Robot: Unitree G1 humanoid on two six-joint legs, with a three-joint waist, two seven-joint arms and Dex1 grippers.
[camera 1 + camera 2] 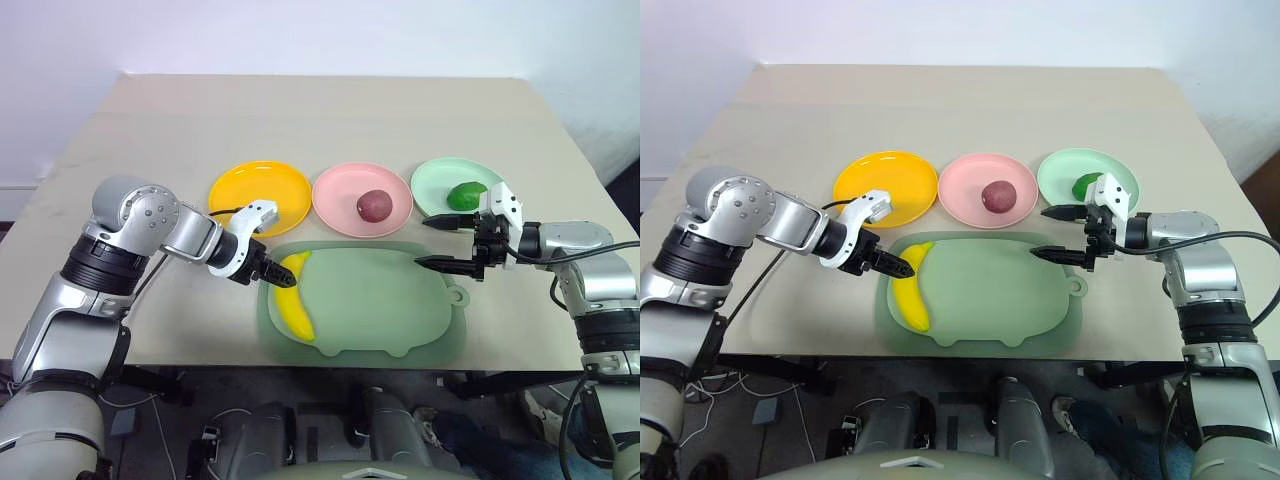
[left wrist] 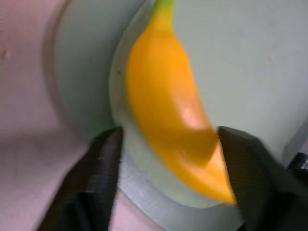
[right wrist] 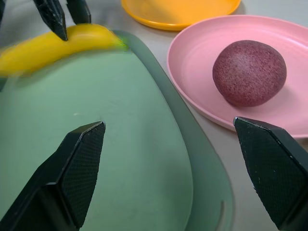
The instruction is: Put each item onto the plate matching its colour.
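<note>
Reaching for the banana (image 1: pixel 293 296), our left gripper (image 1: pixel 274 273) has its jaws straddling the fruit's upper end, one finger on each side. They are still closing in on it, and have not yet gripped it. The banana lies on the green mat (image 1: pixel 380 300), its long axis running away from the jaws toward the mat's near edge, so the jaws cross it rather than run along it. The yellow-orange plate (image 1: pixel 260 192) sits just beyond the jaws, near. Our right gripper (image 1: pixel 446 243) hangs well apart with jaws spread and empty; the red-purple fruit (image 1: pixel 374 206) on the pink plate (image 1: pixel 337 190) and the green fruit (image 1: pixel 466 195) on the mint plate (image 1: pixel 432 180) look settled.
</note>
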